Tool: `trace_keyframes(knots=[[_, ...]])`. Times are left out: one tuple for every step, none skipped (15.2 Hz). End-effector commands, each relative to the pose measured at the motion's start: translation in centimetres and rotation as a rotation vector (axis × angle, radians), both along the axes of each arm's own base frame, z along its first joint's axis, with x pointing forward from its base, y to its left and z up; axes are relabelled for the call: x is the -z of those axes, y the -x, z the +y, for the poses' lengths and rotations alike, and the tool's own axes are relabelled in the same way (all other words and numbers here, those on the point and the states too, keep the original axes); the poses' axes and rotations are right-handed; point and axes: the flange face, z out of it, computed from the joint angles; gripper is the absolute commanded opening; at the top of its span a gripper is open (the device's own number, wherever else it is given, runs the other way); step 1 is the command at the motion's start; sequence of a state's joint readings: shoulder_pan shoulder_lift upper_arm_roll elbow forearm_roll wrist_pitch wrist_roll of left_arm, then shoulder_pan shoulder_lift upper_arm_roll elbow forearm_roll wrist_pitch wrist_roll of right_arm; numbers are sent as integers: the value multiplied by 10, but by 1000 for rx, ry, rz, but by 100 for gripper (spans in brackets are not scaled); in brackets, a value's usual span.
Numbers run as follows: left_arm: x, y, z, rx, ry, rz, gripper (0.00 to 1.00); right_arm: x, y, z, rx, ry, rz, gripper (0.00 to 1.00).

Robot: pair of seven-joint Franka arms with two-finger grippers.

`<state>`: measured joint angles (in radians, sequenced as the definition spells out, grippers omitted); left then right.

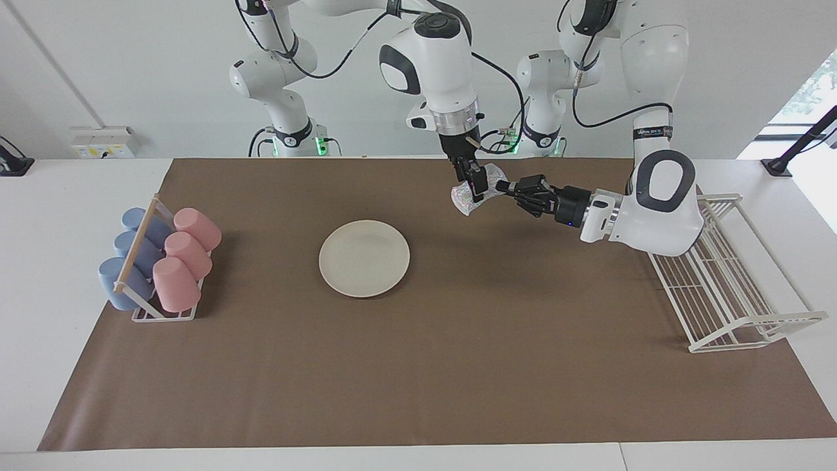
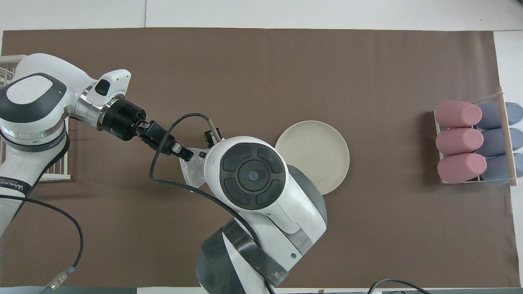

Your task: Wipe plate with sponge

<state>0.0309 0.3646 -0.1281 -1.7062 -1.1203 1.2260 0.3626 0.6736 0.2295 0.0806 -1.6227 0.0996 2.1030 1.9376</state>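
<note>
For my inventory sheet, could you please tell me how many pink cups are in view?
3, side by side in the small rack at the right arm's end of the table. Blue cups lie alongside; none seems hidden.

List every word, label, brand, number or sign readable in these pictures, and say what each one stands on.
"WANLEES" or similar, only partly legible: on the dark band around the left arm, low in the overhead view.
The same band in the facing view: white print, too small to read.
Dark strap on the right arm: small white print, too blurred to read.
Plate, sponge, cups, racks: no text.
</note>
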Motion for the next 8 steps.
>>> trace_keyframes(knots=[[-1, -3, 2, 15, 11, -1, 0, -5, 2, -10, -7, -8, -29, 25], [-1, -4, 2, 15, 11, -1, 0, -5, 2, -10, -6, -10, -32, 11], [-2, -3, 2, 18, 9, -2, 0, -5, 2, -10, -5, -10, -31, 0], [-1, -3, 3, 21, 0, -3, 0, -5, 1, -10, -1, -12, -31, 0], [-1, -3, 3, 22, -2, -4, 0, -5, 1, -10, 2, -18, -26, 0], [-2, -3, 4, 21, 0, -5, 0, -5, 1, -10, 5, -21, -22, 0], [-2, -2, 3, 22, -2, -7, 0, -6, 1, -10, 6, -23, -22, 0], [-2, -2, 4, 23, -3, -7, 0, -6, 0, -10, 9, -23, -22, 0]])
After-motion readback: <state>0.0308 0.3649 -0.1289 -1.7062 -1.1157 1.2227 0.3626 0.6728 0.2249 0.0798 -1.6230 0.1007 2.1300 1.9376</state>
